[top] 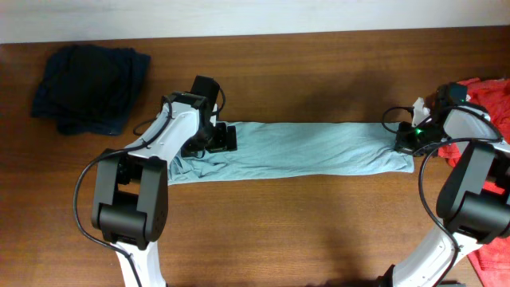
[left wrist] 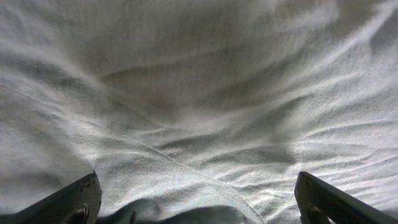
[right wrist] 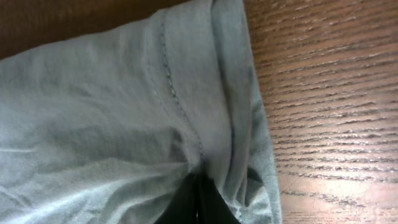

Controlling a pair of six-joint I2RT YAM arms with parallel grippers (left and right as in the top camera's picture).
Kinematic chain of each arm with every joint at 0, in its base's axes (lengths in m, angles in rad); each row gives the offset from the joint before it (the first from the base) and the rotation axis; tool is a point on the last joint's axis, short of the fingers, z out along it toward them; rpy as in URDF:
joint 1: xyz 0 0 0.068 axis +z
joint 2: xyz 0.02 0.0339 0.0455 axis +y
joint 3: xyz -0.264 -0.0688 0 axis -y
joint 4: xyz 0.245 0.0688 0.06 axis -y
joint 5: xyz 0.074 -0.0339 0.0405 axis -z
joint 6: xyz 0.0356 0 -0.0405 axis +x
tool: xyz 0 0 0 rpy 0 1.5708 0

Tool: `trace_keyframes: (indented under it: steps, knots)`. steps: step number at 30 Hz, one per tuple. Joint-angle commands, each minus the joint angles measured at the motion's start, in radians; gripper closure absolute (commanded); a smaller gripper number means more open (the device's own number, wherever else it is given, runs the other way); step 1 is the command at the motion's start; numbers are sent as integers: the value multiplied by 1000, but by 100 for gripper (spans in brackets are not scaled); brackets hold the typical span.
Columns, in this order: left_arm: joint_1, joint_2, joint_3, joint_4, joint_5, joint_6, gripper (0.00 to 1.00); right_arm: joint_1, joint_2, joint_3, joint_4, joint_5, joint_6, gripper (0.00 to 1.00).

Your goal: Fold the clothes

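Brown wooden table [top: 303,215] filled most of overhead view, grain ran left-right. 1 pale strip [top: 255,16] lay beyond far edge; wall or floor unclear. Light was even, shadows soft, faint sheen on wood.

The T-shirt [top: 303,151] is a plain pale grey-teal. Close up in the left wrist view it reads almost white-grey with a fine ribbed weave, and in the right wrist view a line of matching stitching runs down it. The navy garment [top: 88,86] is dark, nearly black. The red shirt [top: 494,104] is bright red. The surface [top: 303,231] is reddish-brown wood with fine darker grain streaks. The left arm [top: 171,127] and right arm [top: 470,127] are white and black, and a small green light [top: 417,130] glows on the right one.
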Motion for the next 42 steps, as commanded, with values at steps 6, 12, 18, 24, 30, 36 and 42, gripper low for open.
trace_keyframes:
  steps: [6, 12, 18, 24, 30, 36, 42]
  knots:
    - [-3, -23, -10, -1, 10, 4, 1, -3, 32, 327, -228, -87, -11, 80]
    - [-8, -23, -10, -1, 10, 4, 1, -8, 32, 534, -389, -57, -11, 42]
    - [-9, -23, -10, -1, 10, 4, 1, -11, 40, 494, -418, 80, -11, 9]
    - [-9, -23, -10, -1, 10, 4, 1, -32, 41, 403, -366, 82, -44, 5]
    - [-10, -23, -10, -1, 10, 4, 1, -64, 41, 329, -299, -19, -78, 11]
    - [-10, -23, -10, -1, 10, 4, 1, -75, 42, 217, -230, -121, -175, 12]
    - [-10, -23, -10, -1, 10, 4, 1, -74, 42, 61, -90, -116, -203, 13]
